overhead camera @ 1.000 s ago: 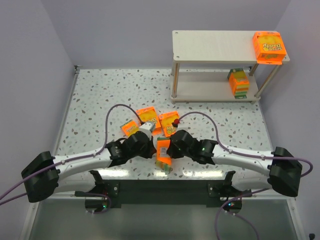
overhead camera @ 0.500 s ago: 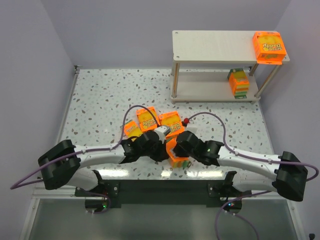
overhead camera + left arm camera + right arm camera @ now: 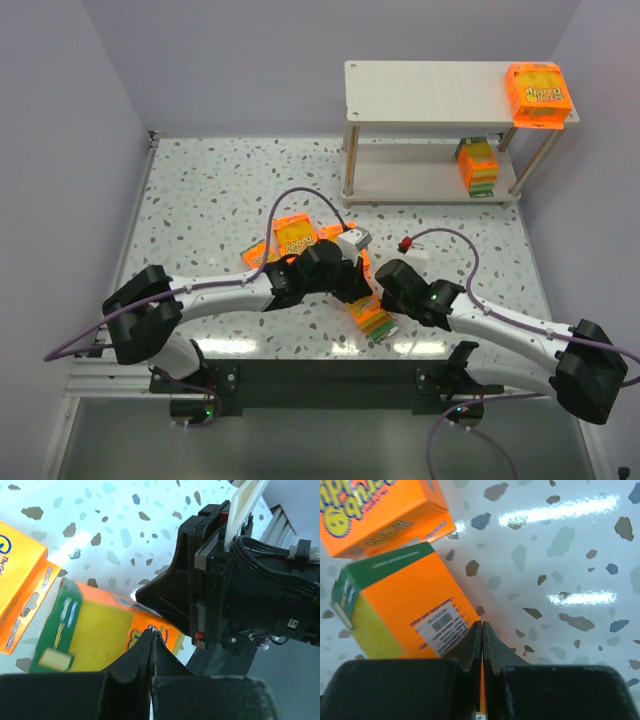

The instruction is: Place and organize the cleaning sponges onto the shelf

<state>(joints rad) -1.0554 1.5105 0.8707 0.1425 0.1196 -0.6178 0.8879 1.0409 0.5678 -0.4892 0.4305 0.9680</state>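
An orange sponge pack [image 3: 372, 316] lies flat on the speckled table between my two grippers, near the front edge. My left gripper [image 3: 358, 293] is shut and empty, its tips [image 3: 152, 629] over that pack's [image 3: 90, 630] orange end. My right gripper [image 3: 384, 298] is shut, its tips [image 3: 481, 624] at the edge of the pack's barcode face [image 3: 405, 610]. Two more packs [image 3: 295, 233] [image 3: 258, 255] lie behind the left arm; another is mostly hidden under it. The shelf [image 3: 430, 95] stands far right, with one pack [image 3: 538, 93] on top and one [image 3: 478, 165] on the lower board.
The right gripper's black body [image 3: 240, 590] fills the left wrist view just past my left tips. A neighbouring pack [image 3: 375, 510] lies close behind the flat one. The table's front edge [image 3: 330, 352] is just below the pack. Grey walls enclose the table.
Both grippers have moved right, close together. The pack between them went from standing tilted to lying flat, and shifted right towards the front edge.
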